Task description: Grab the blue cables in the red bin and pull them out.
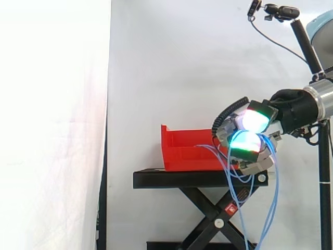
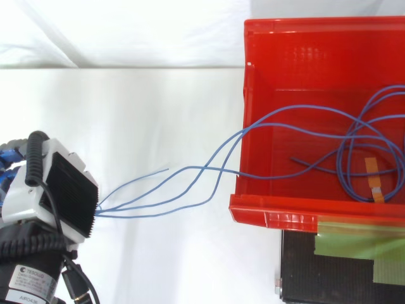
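Thin blue cables (image 2: 120, 208) are pinched in the curled hand (image 1: 248, 141) | several strands are stretched over the rim of the red plastic bin (image 2: 272, 214) | tangled loops are seen lying inside it

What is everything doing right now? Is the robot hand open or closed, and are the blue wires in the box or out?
hand: shut, fingers curled round the blue cables.
blue cables: gripped at one end, running over the bin's front wall, loops lying inside the bin.
red bin: upright on the stand, open on top, holding cable loops.
black stand: raised, carrying the bin.
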{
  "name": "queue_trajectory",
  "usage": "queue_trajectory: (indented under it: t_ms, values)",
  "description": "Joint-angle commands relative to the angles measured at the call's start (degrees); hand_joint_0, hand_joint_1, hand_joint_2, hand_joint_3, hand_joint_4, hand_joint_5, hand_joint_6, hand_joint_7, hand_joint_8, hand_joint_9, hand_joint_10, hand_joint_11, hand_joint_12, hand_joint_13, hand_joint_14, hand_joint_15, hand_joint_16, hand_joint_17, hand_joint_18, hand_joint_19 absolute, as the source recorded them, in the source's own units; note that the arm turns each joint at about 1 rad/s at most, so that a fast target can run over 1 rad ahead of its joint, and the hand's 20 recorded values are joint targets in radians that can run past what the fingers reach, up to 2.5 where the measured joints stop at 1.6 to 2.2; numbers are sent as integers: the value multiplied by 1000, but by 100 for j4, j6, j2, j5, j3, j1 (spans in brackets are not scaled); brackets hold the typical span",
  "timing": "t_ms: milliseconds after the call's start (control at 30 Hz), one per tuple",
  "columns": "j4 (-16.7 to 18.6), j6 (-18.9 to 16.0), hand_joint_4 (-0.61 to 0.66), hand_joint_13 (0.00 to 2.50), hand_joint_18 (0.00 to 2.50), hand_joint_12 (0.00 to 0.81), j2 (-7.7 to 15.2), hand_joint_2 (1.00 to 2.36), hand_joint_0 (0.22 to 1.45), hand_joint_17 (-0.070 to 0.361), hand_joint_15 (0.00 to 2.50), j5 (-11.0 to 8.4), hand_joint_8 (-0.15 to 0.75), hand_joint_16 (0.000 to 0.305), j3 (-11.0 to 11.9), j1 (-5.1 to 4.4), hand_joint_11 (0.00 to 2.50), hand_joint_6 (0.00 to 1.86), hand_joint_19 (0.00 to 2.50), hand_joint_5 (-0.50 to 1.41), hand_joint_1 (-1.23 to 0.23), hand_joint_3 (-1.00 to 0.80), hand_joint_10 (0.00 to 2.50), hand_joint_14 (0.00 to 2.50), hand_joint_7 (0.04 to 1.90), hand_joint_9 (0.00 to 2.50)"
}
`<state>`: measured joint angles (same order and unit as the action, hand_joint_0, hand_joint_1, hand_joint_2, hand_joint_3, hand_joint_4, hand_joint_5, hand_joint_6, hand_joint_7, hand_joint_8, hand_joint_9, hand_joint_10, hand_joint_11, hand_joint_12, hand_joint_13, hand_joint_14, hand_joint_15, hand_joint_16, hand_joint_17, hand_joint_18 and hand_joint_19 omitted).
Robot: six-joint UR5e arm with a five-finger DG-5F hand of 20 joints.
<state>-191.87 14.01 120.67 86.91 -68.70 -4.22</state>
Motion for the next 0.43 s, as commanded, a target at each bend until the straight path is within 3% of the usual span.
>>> queue_trajectory:
  t_ms: [0, 400]
  values:
    - [0, 1, -13, 1479, 1175, 244, 0, 1000, 1000, 79, 1550, -7, 148, 35, -3, 0, 1750, 851, 1469, 941, -1056, -1000, 20, 749, 514, 1507]
    - [0, 1, -12, 1483, 1175, 251, 0, 1000, 1002, 78, 1555, -7, 139, 35, 6, 0, 1735, 852, 1459, 941, -1056, -1000, 20, 745, 511, 1507]
